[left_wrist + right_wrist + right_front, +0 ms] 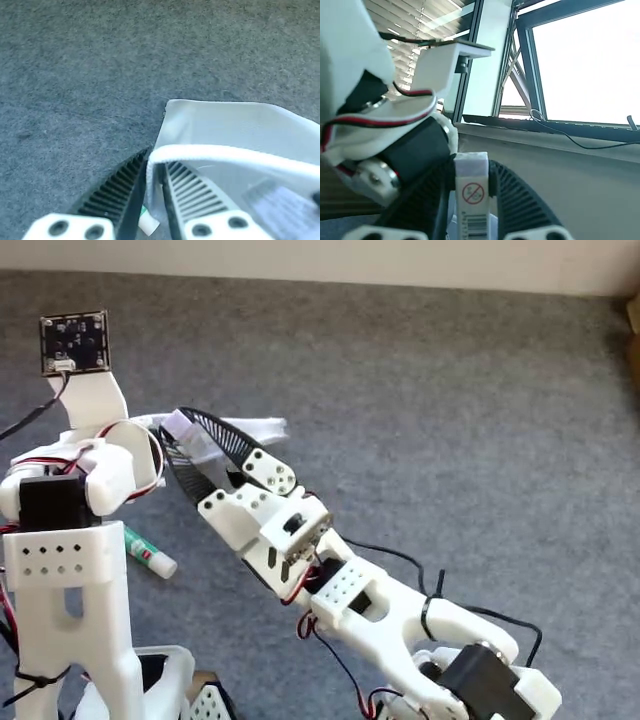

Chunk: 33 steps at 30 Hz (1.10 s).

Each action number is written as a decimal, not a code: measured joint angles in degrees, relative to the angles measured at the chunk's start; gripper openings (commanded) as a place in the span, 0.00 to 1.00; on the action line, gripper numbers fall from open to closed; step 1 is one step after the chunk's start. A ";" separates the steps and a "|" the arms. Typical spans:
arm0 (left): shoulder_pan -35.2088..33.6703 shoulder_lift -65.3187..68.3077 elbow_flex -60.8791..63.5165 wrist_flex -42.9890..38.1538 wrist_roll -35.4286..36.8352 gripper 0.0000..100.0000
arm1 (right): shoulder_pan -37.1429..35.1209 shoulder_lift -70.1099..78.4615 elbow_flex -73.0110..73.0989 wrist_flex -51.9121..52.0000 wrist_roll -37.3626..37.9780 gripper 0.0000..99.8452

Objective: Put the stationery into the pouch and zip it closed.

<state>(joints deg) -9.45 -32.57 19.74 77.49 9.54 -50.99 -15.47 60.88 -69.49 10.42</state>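
At the high view's upper left, the right gripper (173, 426) pinches a small white box (188, 428) beside the white pouch (265, 426). The left gripper (156, 167) clamps the pouch's rim. A glue stick (150, 551) lies at lower left.

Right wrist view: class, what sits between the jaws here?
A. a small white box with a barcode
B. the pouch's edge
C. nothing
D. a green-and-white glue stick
A: the right arm's jaws are shut on a small white box bearing a barcode; the glue stick lies on the grey surface, and the left arm's jaws pinch the pouch.
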 measured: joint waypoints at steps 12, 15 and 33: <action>-0.18 0.00 0.00 0.00 0.00 0.01 | 0.00 0.18 0.00 -0.18 0.00 0.16; -0.26 0.00 0.00 0.00 0.00 0.01 | -0.09 0.18 0.00 -0.18 0.00 0.16; -0.26 0.00 0.00 0.00 0.00 0.01 | -0.09 0.18 0.00 -0.18 6.95 0.00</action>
<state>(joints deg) -9.71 -32.57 19.74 77.49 9.54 -51.08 -15.30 60.88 -69.67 17.36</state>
